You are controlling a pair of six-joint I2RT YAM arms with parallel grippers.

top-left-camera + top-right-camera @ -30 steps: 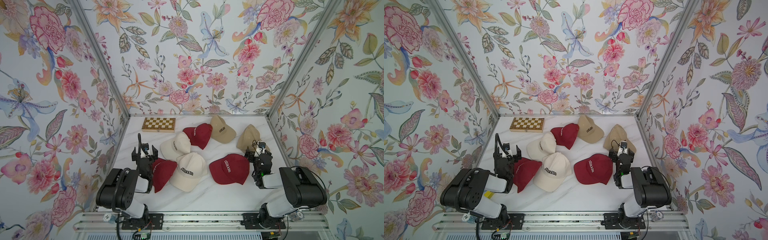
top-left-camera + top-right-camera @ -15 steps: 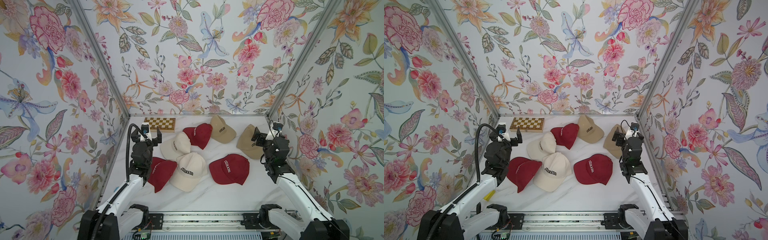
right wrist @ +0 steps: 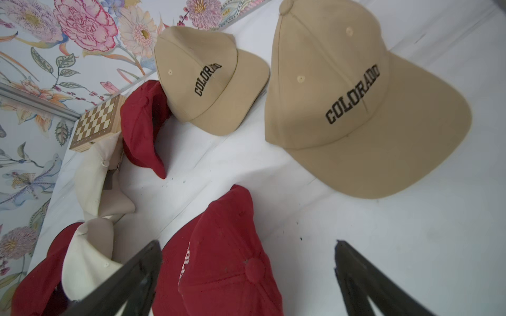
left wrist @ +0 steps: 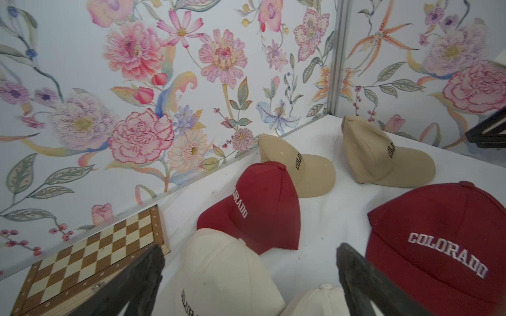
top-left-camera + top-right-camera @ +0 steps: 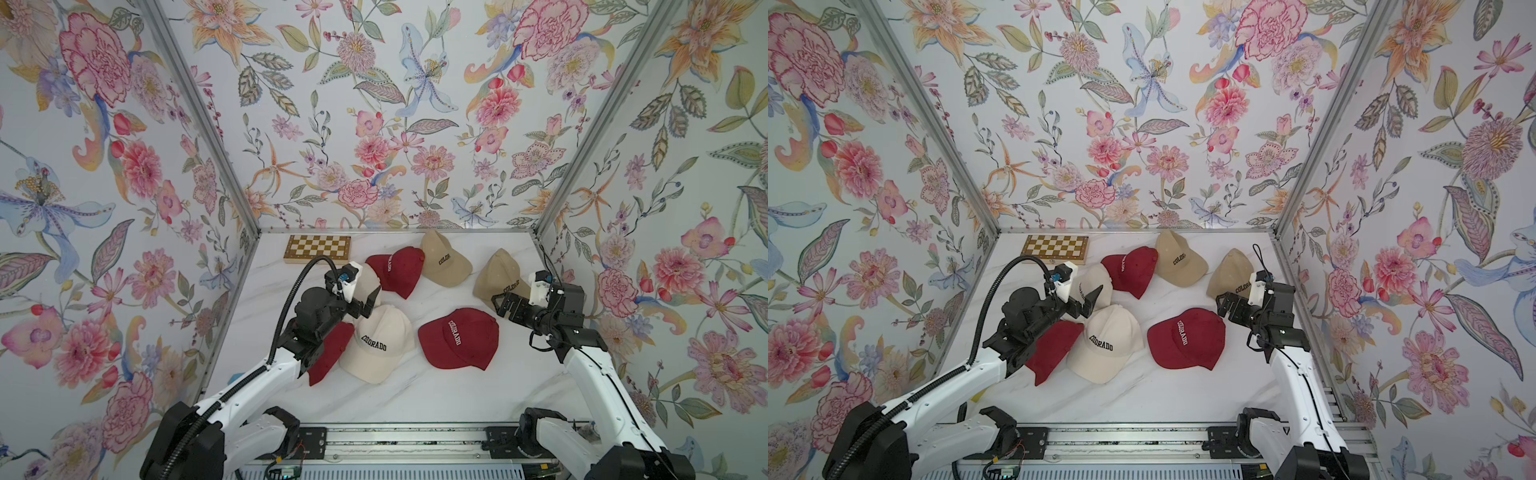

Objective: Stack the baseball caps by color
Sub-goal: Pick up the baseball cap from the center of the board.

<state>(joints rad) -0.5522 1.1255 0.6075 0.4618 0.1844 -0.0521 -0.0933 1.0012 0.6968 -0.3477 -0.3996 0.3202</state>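
Overhead, the white marbled tabletop (image 5: 415, 399) carries all seven caps, loose and unsorted. Three are dark red: the middle red cap (image 5: 461, 338) lies right of centre, the back red cap (image 5: 397, 270) sits farther in, and the left red cap (image 5: 328, 357) is partly hidden under the left arm. The front cream cap (image 5: 380, 345) touches that left red one. The back cream cap (image 5: 368, 282) is half hidden below the left arm's tip. The back tan cap (image 5: 444, 259) is near the rear wall and the right tan cap (image 5: 498, 276) near the right wall. The chessboard (image 5: 318, 249) lies in the rear left corner. The left fingers (image 4: 142, 273) are apart and empty, above the back cream cap. The right fingers (image 3: 356, 273) are apart and empty, between the right tan cap and the middle red cap.
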